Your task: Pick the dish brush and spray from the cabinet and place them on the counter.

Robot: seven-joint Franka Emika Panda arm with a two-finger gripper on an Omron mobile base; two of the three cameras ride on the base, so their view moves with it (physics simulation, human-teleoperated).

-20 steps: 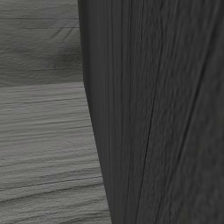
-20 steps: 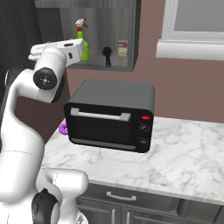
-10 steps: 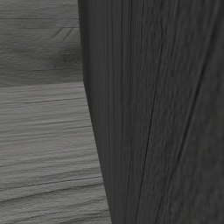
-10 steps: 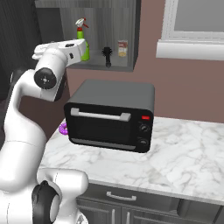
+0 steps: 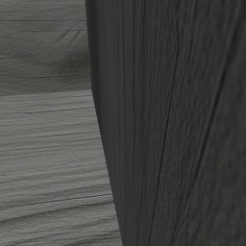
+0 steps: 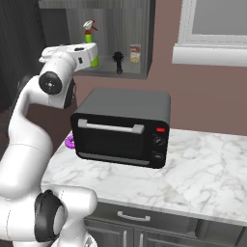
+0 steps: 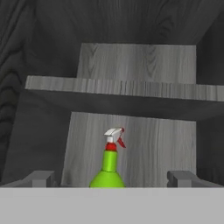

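in the right base view, at the upper left of the frame, the open cabinet (image 6: pixel 96 38) holds the spray (image 6: pixel 89 41), a green bottle with a white and red trigger head; its lower half is hidden behind the white hand of the arm, and no label can be read on it. just right of it on the same shelf stands the dish brush (image 6: pixel 117 61), dark and small, its shape hard to make out. further right a small box (image 6: pixel 135 53) shows a red and pale front, but the writing is too small to read. below the cabinet a black toaster oven (image 6: pixel 123 128) sits on the marble bench (image 6: pixel 202 173); a purple thing (image 6: pixel 70 142) peeks out at its left, mostly covered. in the hand view the spray (image 7: pixel 109 164) stands at bottom centre, its base cut off, between the fingertips (image 7: pixel 40 178) of the gripper (image 7: pixel 111 179), which are spread wide and hold nothing.
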